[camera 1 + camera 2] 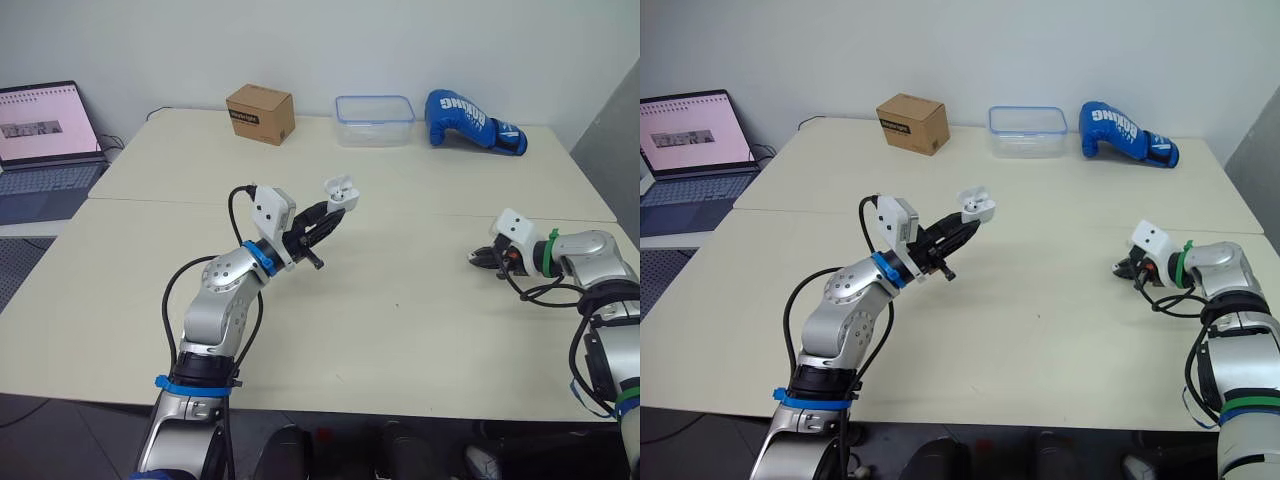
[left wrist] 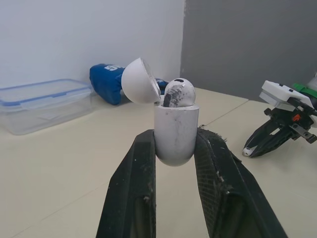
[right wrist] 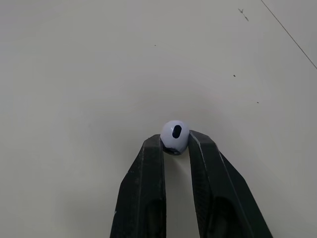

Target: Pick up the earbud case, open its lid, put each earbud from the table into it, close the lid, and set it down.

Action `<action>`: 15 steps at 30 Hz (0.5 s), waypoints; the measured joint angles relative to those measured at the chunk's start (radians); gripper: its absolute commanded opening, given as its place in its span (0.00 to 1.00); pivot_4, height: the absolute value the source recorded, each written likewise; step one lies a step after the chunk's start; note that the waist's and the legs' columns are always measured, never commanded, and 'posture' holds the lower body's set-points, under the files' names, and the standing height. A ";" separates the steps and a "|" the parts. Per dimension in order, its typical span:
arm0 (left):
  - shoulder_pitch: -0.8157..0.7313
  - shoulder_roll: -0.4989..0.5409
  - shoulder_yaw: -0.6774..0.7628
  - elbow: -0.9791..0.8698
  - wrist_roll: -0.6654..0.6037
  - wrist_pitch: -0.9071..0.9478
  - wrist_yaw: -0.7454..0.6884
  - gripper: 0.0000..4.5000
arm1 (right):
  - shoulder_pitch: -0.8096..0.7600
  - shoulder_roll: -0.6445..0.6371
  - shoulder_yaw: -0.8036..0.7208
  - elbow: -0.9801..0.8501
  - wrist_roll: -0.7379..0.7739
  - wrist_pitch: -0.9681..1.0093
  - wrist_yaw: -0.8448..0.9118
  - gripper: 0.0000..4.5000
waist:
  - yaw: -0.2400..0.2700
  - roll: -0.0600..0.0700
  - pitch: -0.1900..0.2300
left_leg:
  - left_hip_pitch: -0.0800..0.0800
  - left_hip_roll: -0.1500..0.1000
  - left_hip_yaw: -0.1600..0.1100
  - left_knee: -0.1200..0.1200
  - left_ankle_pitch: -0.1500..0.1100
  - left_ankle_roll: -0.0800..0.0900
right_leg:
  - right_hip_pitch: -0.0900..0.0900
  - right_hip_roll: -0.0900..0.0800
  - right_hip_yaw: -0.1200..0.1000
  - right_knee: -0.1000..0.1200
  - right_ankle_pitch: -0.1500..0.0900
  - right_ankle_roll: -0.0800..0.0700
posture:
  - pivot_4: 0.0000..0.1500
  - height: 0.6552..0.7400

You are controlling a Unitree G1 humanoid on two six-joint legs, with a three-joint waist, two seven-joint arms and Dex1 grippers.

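My left gripper (image 1: 330,215) is raised above the middle of the table and shut on the white earbud case (image 2: 175,131). The case stands upright between the fingers (image 2: 132,178) with its lid (image 2: 139,81) flipped open. One white earbud (image 2: 179,93) sits in the case's mouth. My right gripper (image 1: 478,258) is low over the table at the right. In the right wrist view it is shut on a second white earbud (image 3: 174,136), pinched at the fingertips (image 3: 153,148) just above the table top.
A clear plastic box with a blue rim (image 1: 374,120), a blue boxing glove (image 1: 472,122) and a small cardboard box (image 1: 260,113) stand along the far side of the table (image 1: 400,330). A laptop (image 1: 45,135) is open on a separate surface at the left.
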 measured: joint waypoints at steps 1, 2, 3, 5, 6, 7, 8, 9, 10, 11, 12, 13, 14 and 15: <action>0.000 0.000 0.000 0.000 0.000 0.000 0.000 0.16 | 0.001 -0.005 -0.001 -0.003 0.000 0.007 0.004 0.07 | 0.000 0.000 0.000 | 0.000 0.000 0.000 0.000 0.000 0.000 | 0.000 0.000 0.000 0.000 0.000 0.000 | 1.00 1.00; 0.000 0.000 0.000 0.000 0.000 0.000 0.000 0.16 | 0.005 -0.012 -0.001 -0.010 0.000 0.012 0.004 0.07 | 0.000 0.000 0.000 | 0.000 0.000 0.000 0.000 0.000 0.000 | 0.000 0.000 0.000 0.000 0.000 0.000 | 1.00 1.00; 0.002 0.000 0.000 -0.001 0.000 0.000 0.001 0.16 | 0.016 -0.023 0.000 -0.026 -0.001 0.020 0.006 0.07 | 0.001 0.000 0.000 | 0.000 0.000 0.000 0.000 0.000 0.000 | 0.000 0.000 0.000 0.000 0.000 0.000 | 1.00 1.00; 0.015 0.000 -0.004 -0.013 0.001 0.001 0.005 0.16 | 0.075 -0.072 0.000 -0.113 -0.001 0.039 0.029 0.07 | 0.005 0.000 0.000 | -0.001 -0.001 -0.001 0.000 0.000 0.000 | 0.000 -0.001 -0.001 0.000 0.000 0.000 | 1.00 1.00; 0.033 0.005 -0.002 -0.026 0.001 0.001 0.009 0.16 | 0.106 -0.104 -0.001 -0.153 0.001 0.051 0.045 0.07 | 0.009 0.001 0.000 | -0.001 -0.001 -0.001 0.000 0.000 0.000 | 0.000 -0.002 -0.001 0.000 0.000 0.000 | 1.00 1.00; 0.049 0.006 -0.003 -0.034 0.001 0.002 0.013 0.16 | 0.181 -0.157 -0.014 -0.260 0.010 0.092 0.064 0.07 | 0.016 0.002 0.000 | -0.002 -0.002 -0.001 -0.001 0.000 0.000 | 0.000 -0.003 -0.002 -0.001 0.000 0.000 | 1.00 1.00; 0.064 0.009 0.000 -0.042 0.001 0.003 0.016 0.16 | 0.254 -0.194 -0.038 -0.351 0.025 0.136 0.073 0.07 | 0.021 0.002 0.000 | -0.002 -0.002 -0.001 0.000 0.000 0.000 | 0.000 -0.003 -0.002 -0.001 0.000 0.000 | 1.00 1.00; 0.082 0.014 0.005 -0.048 0.001 0.004 0.022 0.16 | 0.343 -0.229 -0.077 -0.452 0.047 0.201 0.070 0.07 | 0.024 0.002 0.000 | -0.002 -0.001 -0.001 -0.001 0.000 0.000 | 0.000 -0.003 -0.002 -0.001 0.000 0.000 | 1.00 1.00; 0.093 0.012 0.004 -0.054 0.001 0.006 0.034 0.16 | 0.481 -0.257 -0.141 -0.611 0.081 0.292 0.051 0.07 | 0.030 0.003 0.000 | -0.002 -0.001 -0.002 -0.001 0.000 0.000 | 0.000 -0.004 -0.003 -0.001 0.000 0.000 | 1.00 1.00; 0.108 0.015 0.009 -0.063 0.001 0.007 0.038 0.16 | 0.538 -0.257 -0.172 -0.686 0.102 0.341 0.039 0.07 | 0.028 0.002 0.000 | -0.001 -0.001 -0.002 -0.001 -0.001 -0.001 | 0.001 -0.004 -0.004 -0.001 0.000 0.000 | 1.00 1.00; 0.110 0.012 0.006 -0.066 0.002 0.010 0.045 0.16 | 0.644 -0.260 -0.231 -0.821 0.125 0.426 0.009 0.07 | 0.028 0.003 0.000 | -0.002 -0.001 -0.002 -0.001 -0.001 0.000 | 0.000 -0.004 -0.003 -0.001 0.000 0.001 | 1.00 1.00; 0.111 0.006 0.000 -0.076 0.001 0.011 0.051 0.16 | 0.747 -0.255 -0.290 -0.942 0.138 0.498 -0.025 0.07 | 0.029 0.003 0.000 | -0.002 -0.001 -0.002 -0.001 -0.001 0.000 | 0.000 -0.004 -0.004 -0.001 -0.001 0.001 | 1.00 1.00; 0.116 0.003 0.000 -0.088 0.000 0.014 0.056 0.16 | 0.845 -0.239 -0.356 -1.061 0.152 0.577 -0.066 0.07 | 0.029 0.003 -0.001 | -0.001 -0.001 -0.003 -0.001 -0.002 0.002 | 0.001 -0.003 -0.004 -0.001 -0.001 0.001 | 1.00 1.00; 0.121 0.005 0.003 -0.093 0.000 0.017 0.058 0.16 | 0.925 -0.216 -0.409 -1.160 0.161 0.649 -0.104 0.07 | 0.029 0.004 -0.001 | -0.001 -0.001 -0.003 -0.001 -0.003 0.004 | 0.001 -0.003 -0.004 -0.001 -0.003 0.004 | 1.00 1.00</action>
